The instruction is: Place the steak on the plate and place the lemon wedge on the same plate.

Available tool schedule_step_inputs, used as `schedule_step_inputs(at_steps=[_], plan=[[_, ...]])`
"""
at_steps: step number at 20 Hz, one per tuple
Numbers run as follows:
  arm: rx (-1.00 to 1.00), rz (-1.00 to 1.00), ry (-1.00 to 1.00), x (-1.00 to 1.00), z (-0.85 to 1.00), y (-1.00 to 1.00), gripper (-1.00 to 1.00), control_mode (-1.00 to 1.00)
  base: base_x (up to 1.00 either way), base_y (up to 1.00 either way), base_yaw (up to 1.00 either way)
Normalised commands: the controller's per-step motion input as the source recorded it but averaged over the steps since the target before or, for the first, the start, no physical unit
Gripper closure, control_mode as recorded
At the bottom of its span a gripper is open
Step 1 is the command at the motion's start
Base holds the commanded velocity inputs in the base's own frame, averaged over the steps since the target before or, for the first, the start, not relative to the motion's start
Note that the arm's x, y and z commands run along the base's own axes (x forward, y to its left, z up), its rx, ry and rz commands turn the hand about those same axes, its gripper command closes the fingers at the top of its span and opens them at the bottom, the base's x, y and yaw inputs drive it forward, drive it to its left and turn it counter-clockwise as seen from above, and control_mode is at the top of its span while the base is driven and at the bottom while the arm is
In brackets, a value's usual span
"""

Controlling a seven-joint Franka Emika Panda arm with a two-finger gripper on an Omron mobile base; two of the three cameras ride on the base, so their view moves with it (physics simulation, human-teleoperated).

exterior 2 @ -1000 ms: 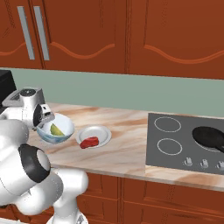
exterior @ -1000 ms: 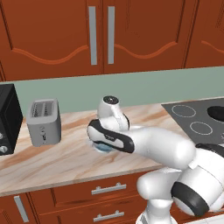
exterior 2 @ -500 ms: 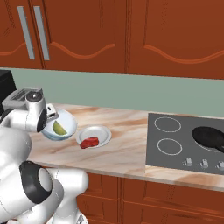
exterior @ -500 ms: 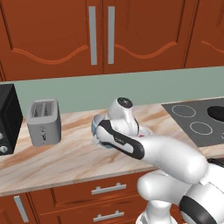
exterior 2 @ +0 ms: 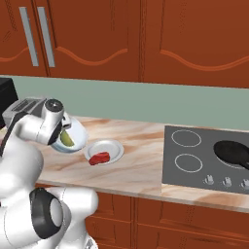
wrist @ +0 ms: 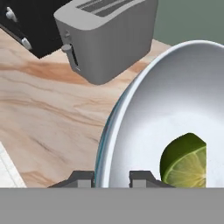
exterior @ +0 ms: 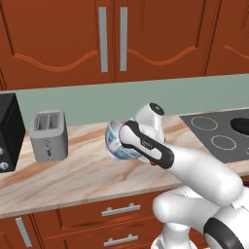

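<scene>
Here, in the hand view, the end effector (wrist: 112,177) sits at the bottom centre of the frame, its two dark tips pinching the rim of the pale blue bowl (wrist: 175,109), one tip on either side of the wall. The bowl is tilted up on edge, and the lemon wedge (wrist: 186,162) lies inside it at the lower right, cut face showing. A grey toaster (wrist: 109,37) stands at the top centre on the marbled counter (wrist: 52,113), with a black appliance (wrist: 30,26) in the upper left corner.

In the right base view, the bowl (exterior 2: 73,138) is at centre left, tipped, with the wedge (exterior 2: 66,139) inside. The white plate (exterior 2: 108,148) rests on the counter just to the right of the bowl, and the steak (exterior 2: 99,158) lies on the plate's lower left part. A cooktop (exterior 2: 204,158) with a dark pan (exterior 2: 233,151) fills the right side.

In the left base view, the bowl (exterior: 119,141) shows at centre, partly behind the arm.
</scene>
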Motion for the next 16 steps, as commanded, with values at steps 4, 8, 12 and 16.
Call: schedule_step_inputs(at_steps=[4, 8, 12, 16], plan=[[0.11, 0.00, 0.00, 0.00, 0.27, -0.19, 1.00, -1.00, 0.00, 0.00, 0.00], [0.12, 0.00, 0.00, 0.00, 0.25, -0.22, 1.00, -1.00, 0.00, 0.00, 0.00], [0.16, 0.00, 0.00, 0.00, 0.15, -0.20, 1.00, -1.00, 0.00, 0.00, 0.00], [0.15, 0.00, 0.00, 0.00, 0.07, -0.11, 1.00, -1.00, 0.00, 0.00, 0.00]])
